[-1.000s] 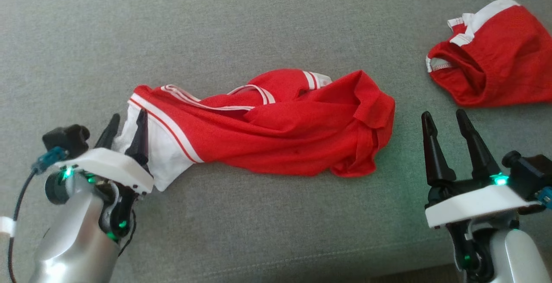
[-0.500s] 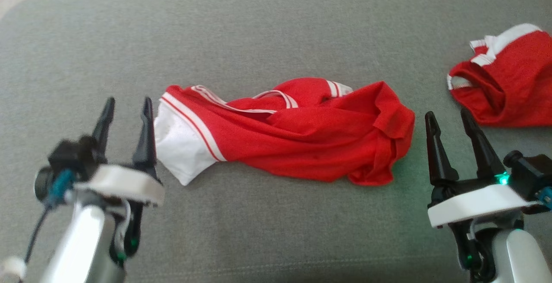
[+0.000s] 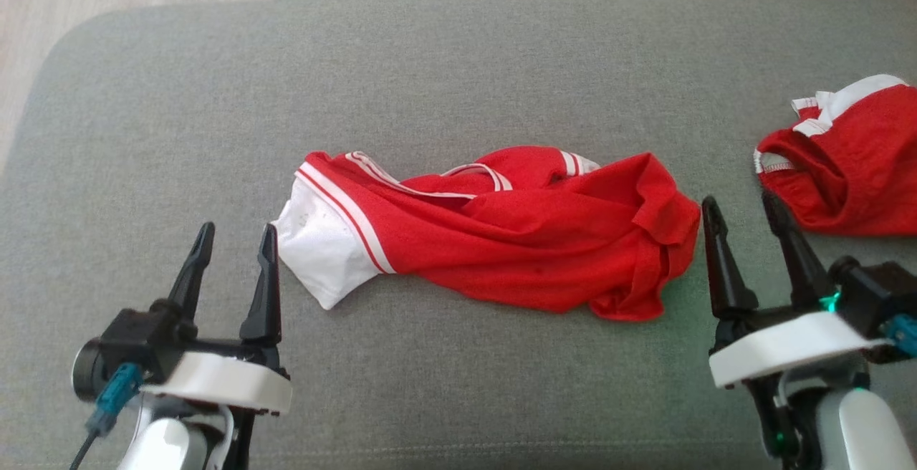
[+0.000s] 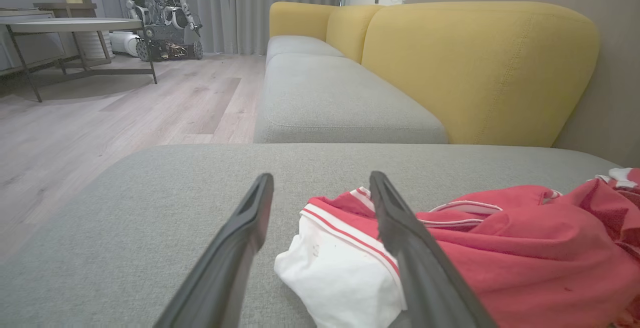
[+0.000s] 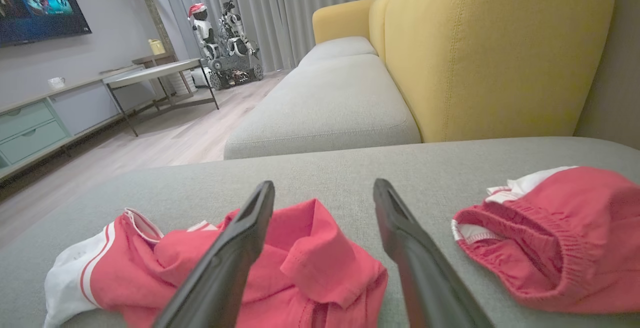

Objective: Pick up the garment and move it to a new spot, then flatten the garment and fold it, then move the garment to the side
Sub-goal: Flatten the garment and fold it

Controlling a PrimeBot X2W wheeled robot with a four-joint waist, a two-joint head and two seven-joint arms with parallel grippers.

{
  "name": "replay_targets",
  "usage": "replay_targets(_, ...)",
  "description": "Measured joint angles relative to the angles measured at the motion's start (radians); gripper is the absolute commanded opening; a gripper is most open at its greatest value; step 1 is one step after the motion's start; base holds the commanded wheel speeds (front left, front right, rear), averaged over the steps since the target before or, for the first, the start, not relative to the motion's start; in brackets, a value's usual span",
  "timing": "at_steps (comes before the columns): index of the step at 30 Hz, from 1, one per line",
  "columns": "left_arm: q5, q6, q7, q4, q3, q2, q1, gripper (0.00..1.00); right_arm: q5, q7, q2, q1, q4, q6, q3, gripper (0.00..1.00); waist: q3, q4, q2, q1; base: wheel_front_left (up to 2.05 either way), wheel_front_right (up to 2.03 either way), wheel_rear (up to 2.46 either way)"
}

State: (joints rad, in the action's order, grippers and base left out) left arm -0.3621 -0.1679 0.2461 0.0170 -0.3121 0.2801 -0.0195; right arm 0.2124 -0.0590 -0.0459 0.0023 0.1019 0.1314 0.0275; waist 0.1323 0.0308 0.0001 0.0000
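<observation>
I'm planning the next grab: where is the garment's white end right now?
Head view: the white end of the garment lies on the grey cushion, just right of the open left gripper.

I am wearing matt black on both claws: my left gripper [image 3: 238,228] and my right gripper [image 3: 739,199] are each showing two long fingers [image 3: 263,291] tapering to blunt points. A white curved plate [image 3: 215,382] is capping each wrist, with a black camera block [image 3: 870,287] beside it. A teal plug [image 3: 114,398] is feeding a thin dark cable [image 3: 82,452] on my left. A green light [image 3: 831,301] is glowing on my right wrist, and my forearms [image 3: 860,427] are shining silver.
</observation>
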Motion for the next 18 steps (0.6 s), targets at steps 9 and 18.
replay_targets(9, 0.009, -0.013, -0.030, 0.016, -0.008, 0.014, 0.014, 1.00, -0.020, -0.003, 0.000, 0.028, 0.000, 0.000, -0.001, 1.00, -0.013, -0.009, 0.0000, 0.0000, 0.00, 0.00, 0.00)
replay_targets(18, 0.010, -0.019, -0.035, 0.021, -0.022, 0.021, 0.014, 1.00, -0.022, -0.005, 0.000, 0.032, 0.003, 0.000, -0.001, 1.00, -0.016, -0.018, 0.0000, 0.0000, 0.00, 0.00, 0.00)
